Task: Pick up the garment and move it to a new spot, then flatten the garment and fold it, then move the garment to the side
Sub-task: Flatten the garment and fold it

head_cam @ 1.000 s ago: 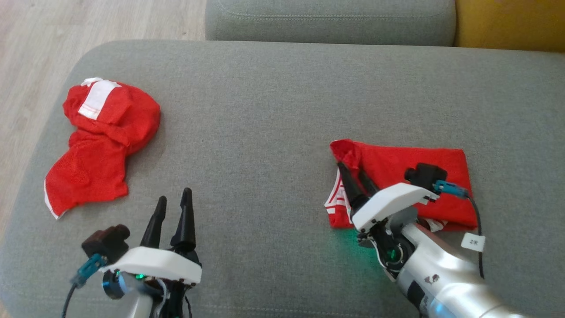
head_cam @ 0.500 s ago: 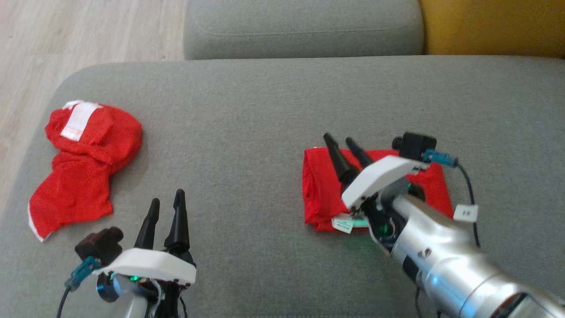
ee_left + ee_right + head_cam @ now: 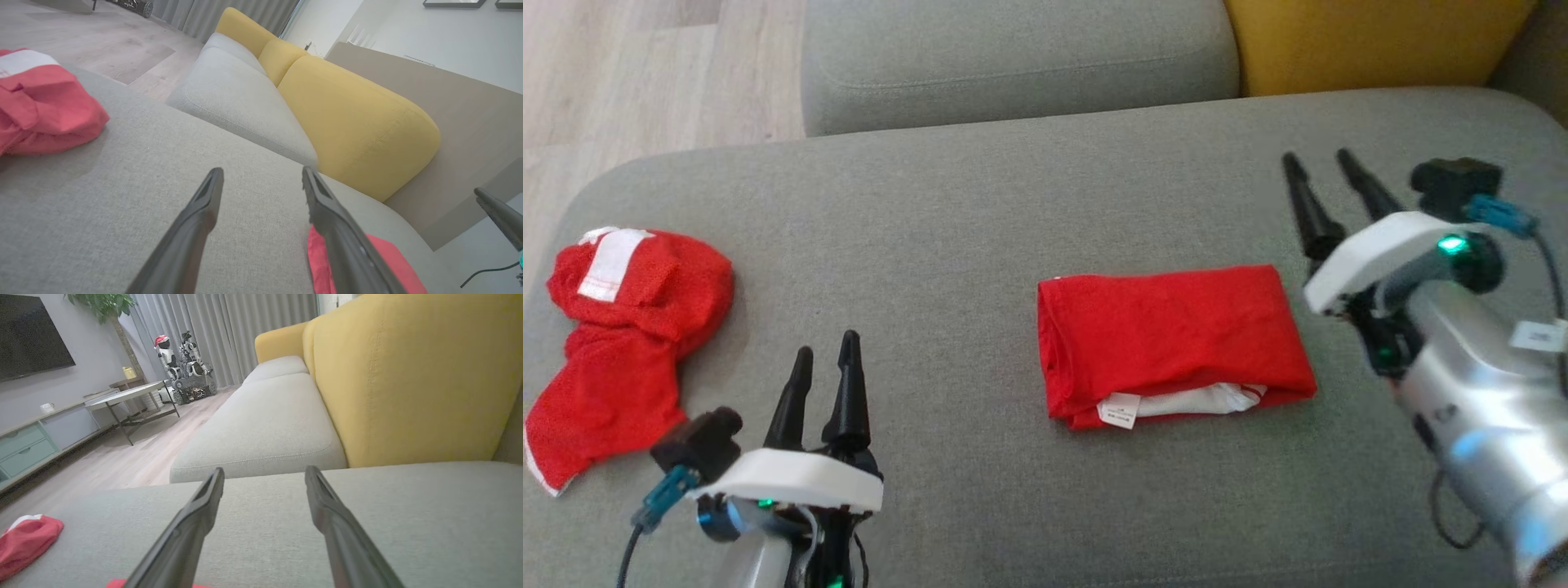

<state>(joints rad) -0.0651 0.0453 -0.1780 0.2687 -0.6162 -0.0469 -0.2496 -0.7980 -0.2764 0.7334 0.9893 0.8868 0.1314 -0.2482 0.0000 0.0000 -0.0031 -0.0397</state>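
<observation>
**A:** And the right gripper is off the cloth! A second ago its fingers were down on the folded red garment. Now it sits clear to the garment's right, over bare grey cushion, touching nothing.

**B:** The head camera has swung too, so the whole picture sits differently. But the garment itself has changed. The bunched left corner from a second ago is laid down, and it's a tidy rectangle now.

**A:** Where exactly does it lie?

**B:** Middle of the cushion, a little to the right, long side running left to right. A white label and a strip of white trim peek out along the near edge.

**A:** And the jaws on that right gripper?

**B:** Spread wide and empty. Its wrist view has cushion between the two fingers and the yellow backrest beyond them.

**A:** The left gripper?

**B:** Low at the left, fingers pointing up the head view. They're well parted in its own wrist view, with nothing held. It hangs between the two red heaps, apart from both.

**A:** The other heap being?

**B:** A crumpled red garment with a white patch, near the cushion's left edge, well apart from the folded one.
</observation>
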